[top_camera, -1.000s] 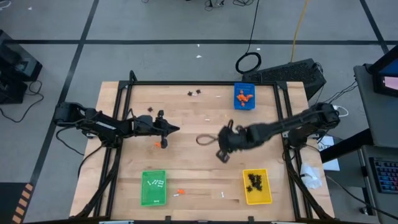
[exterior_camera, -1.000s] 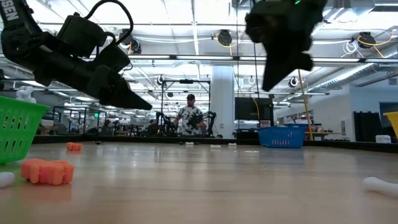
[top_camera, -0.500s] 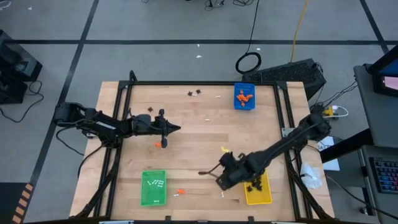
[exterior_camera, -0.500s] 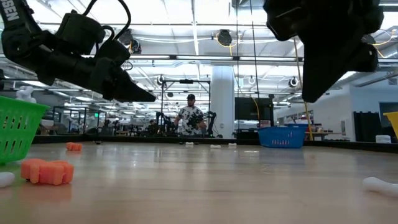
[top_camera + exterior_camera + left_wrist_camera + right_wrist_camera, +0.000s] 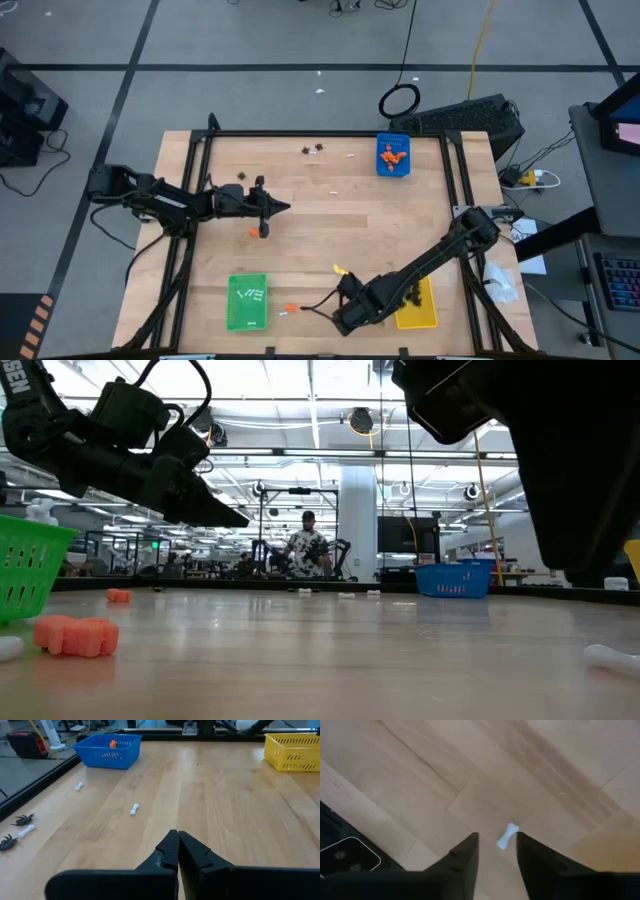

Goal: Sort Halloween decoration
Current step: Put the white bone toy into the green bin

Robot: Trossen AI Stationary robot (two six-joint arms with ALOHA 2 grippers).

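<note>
Wooden planks make up the pale worktop (image 5: 330, 200), with three plastic baskets on it: blue (image 5: 393, 156) at the far edge holding orange lumps, yellow (image 5: 417, 303) near the front right holding black spider shapes, green (image 5: 247, 301) near the front left holding white sticks. Loose trinkets lie scattered: spiders (image 5: 313, 150) by the far edge, an orange lump (image 5: 291, 307) just beside the green basket. The left gripper (image 5: 177, 845) hovers mid-worktop on the left, fingers pressed shut on nothing. The right gripper (image 5: 497, 847) hangs low near the front edge beside the yellow basket, fingers parted, with a small white bone-shaped stick (image 5: 507, 836) lying on the wood just beyond the fingertips, apart from them. To take it cleanly, I judge the gripper should advance until the bone sits centred between the fingers, descend to the wood, then close across its narrow waist.
</note>
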